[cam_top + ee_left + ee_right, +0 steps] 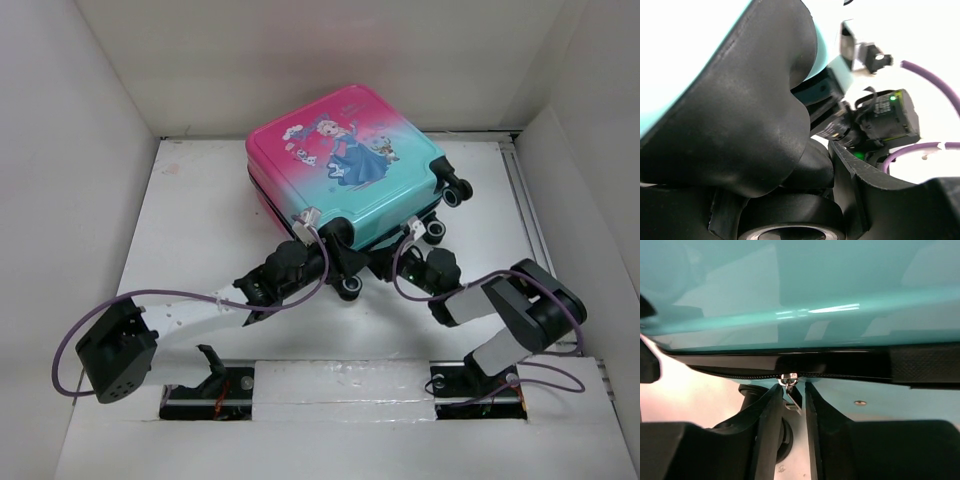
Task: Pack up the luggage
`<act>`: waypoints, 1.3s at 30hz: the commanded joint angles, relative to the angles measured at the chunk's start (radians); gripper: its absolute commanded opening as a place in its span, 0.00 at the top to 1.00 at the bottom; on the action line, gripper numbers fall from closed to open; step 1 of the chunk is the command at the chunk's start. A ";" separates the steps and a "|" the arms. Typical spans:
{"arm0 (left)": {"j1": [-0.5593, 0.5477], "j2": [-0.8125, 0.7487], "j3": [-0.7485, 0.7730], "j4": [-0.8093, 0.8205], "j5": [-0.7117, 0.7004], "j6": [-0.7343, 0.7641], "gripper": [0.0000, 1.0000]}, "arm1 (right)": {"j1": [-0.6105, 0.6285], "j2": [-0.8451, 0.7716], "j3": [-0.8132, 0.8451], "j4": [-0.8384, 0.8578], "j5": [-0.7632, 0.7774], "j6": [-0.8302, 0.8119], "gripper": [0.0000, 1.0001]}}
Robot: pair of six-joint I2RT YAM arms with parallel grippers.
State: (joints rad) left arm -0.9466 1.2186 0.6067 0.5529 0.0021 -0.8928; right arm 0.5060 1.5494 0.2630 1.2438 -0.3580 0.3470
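Right wrist: we see the right gripper point(792, 388) narrowed around the hanging zipper pull point(792, 399). The zip line point(740, 374) runs crosswise along the luggage point(800, 290). Whether it is pinched, we cannot tell.

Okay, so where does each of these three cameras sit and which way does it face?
Top external: above and behind, looking down at the luggage; both arms show.
Left wrist: pressed against the luggage's teal corner, facing across to the right arm; own fingers unclear.
Right wrist: facing the zipper pull; its fingers flank it.
Shared: all show the teal shell.
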 commanded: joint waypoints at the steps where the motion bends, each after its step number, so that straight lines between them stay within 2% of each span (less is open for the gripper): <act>1: -0.029 -0.036 0.108 0.275 0.121 -0.031 1.00 | 0.023 0.027 0.044 0.082 -0.004 0.001 0.69; 5: -0.029 -0.036 0.108 0.275 0.121 -0.031 1.00 | 0.023 0.037 0.053 0.092 -0.004 0.010 0.66; 6: -0.029 -0.036 0.108 0.275 0.121 -0.031 1.00 | 0.023 0.047 0.053 0.101 -0.004 0.010 0.69; 7: -0.029 -0.036 0.108 0.275 0.121 -0.031 1.00 | 0.023 0.048 0.053 0.111 -0.004 0.020 0.76; 9: -0.029 -0.036 0.108 0.275 0.121 -0.031 1.00 | 0.023 0.048 0.035 0.173 0.020 0.038 0.80; 14: -0.029 -0.036 0.108 0.275 0.121 -0.031 1.00 | 0.023 0.029 0.022 0.164 0.046 0.038 0.98; 18: -0.029 -0.027 0.108 0.288 0.121 -0.031 1.00 | 0.051 0.008 -0.016 0.177 0.077 0.059 1.00; 25: -0.029 0.048 0.195 0.328 0.130 -0.031 1.00 | 0.294 -0.119 -0.076 0.062 0.283 0.096 1.00; 28: -0.029 0.079 0.245 0.347 0.142 -0.031 1.00 | 0.475 -0.194 -0.076 -0.033 0.437 0.115 1.00; 29: -0.029 0.079 0.257 0.347 0.142 -0.031 1.00 | 0.476 -0.212 -0.076 -0.050 0.438 0.115 1.00; 31: -0.029 0.090 0.277 0.357 0.153 -0.053 1.00 | 0.584 -0.247 -0.087 -0.060 0.559 0.127 1.00; 36: -0.029 0.171 0.340 0.438 0.217 -0.138 1.00 | 0.807 -0.195 -0.038 -0.058 0.926 0.129 1.00; 39: -0.029 0.232 0.372 0.510 0.262 -0.214 1.00 | 0.838 -0.028 0.080 -0.032 1.014 0.057 1.00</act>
State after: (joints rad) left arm -0.9737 1.4322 0.8150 0.5964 0.0700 -0.9863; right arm 1.2259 1.4109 0.2405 1.1667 0.7017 0.4332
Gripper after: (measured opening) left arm 0.499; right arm 0.197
